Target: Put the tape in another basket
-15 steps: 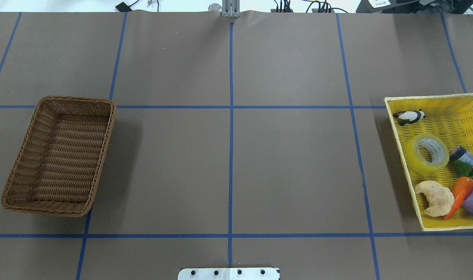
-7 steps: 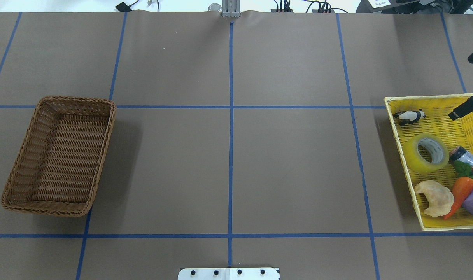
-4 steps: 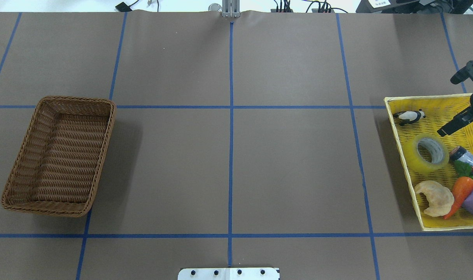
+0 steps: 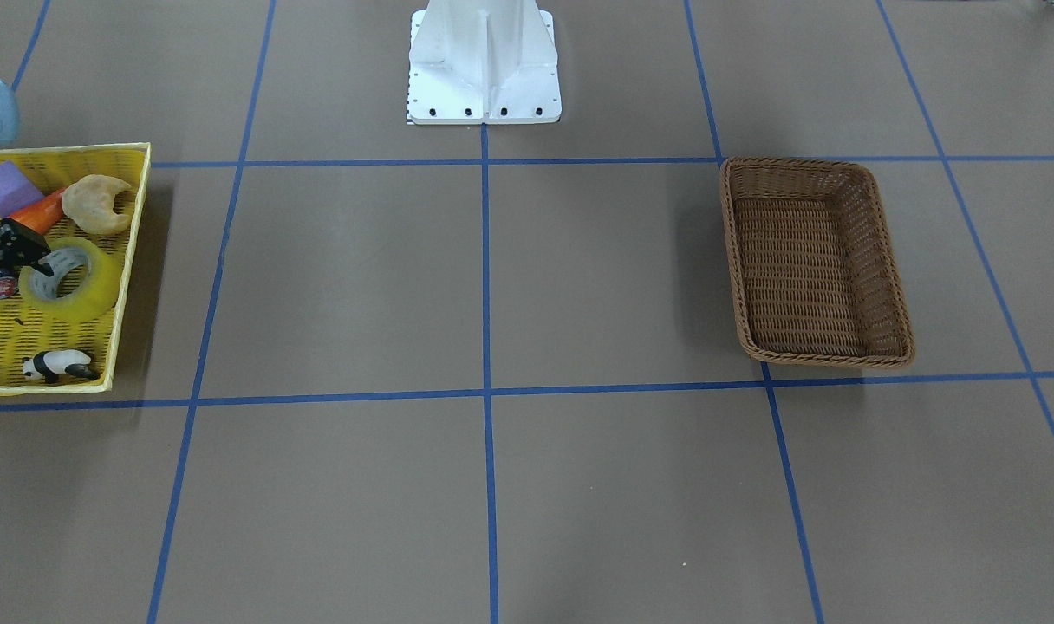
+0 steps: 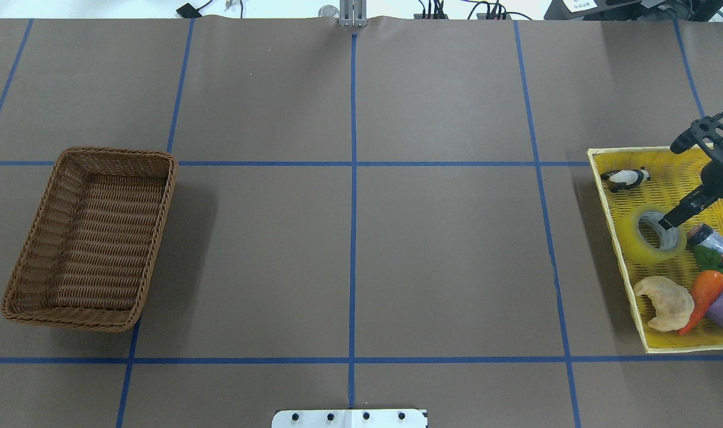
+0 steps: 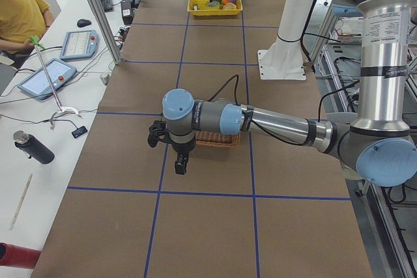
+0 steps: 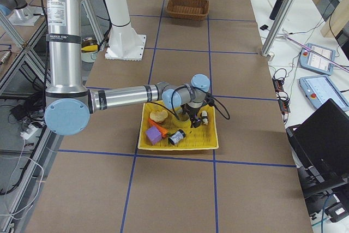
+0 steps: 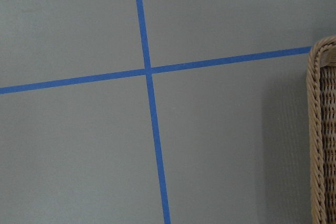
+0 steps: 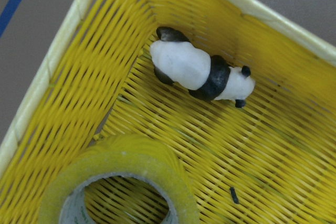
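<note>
Silver tubes on left arm [image 6: 280, 125], pale blue joint caps [image 6: 177, 103], loopy black cable [image 6: 226, 80], black right gripper [image 5: 670, 184], white bolted pedestal [image 4: 484, 61].

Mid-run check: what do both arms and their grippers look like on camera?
The left arm and right arm are silver metal tubes with grey joints and light-blue round caps; each carries a white printed label. A black cable loops at each wrist. The left gripper and right gripper are black, two-fingered.

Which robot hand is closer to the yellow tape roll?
Right. The right gripper hangs open just over the tape in the yellow basket; the left gripper is far away, by the brown basket.
</note>
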Robot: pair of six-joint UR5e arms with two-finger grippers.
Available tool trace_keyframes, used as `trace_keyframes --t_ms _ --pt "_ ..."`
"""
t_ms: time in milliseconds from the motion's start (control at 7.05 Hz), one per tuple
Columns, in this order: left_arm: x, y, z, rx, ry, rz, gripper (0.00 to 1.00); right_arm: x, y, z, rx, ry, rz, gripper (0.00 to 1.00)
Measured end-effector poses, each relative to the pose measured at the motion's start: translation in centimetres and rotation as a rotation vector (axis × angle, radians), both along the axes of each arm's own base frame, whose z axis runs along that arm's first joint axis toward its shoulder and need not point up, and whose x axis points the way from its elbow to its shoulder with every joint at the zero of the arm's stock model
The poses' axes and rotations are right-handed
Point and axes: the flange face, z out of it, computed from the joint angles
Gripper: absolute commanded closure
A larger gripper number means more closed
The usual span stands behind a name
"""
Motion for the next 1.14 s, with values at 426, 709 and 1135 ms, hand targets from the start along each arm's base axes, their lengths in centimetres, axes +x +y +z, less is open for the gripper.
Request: trace_keyframes --t_ms 426,709,1135 --pt "0.0 0.0 0.1 -0.003 0.005 0.001 0.02 -1.2 -0.4 2.0 0.049 -0.034 -0.015 1.00" --pt "0.0 0.1 0.2 -0.005 0.005 0.001 0.02 -1.1 -0.6 0.0 0.097 -0.052 -0.010 1.00" --pt "0.0 0.3 0.4 -0.010 0.006 0.001 0.02 2.9 -0.9 -4.9 0.170 -0.102 0.057 1.00"
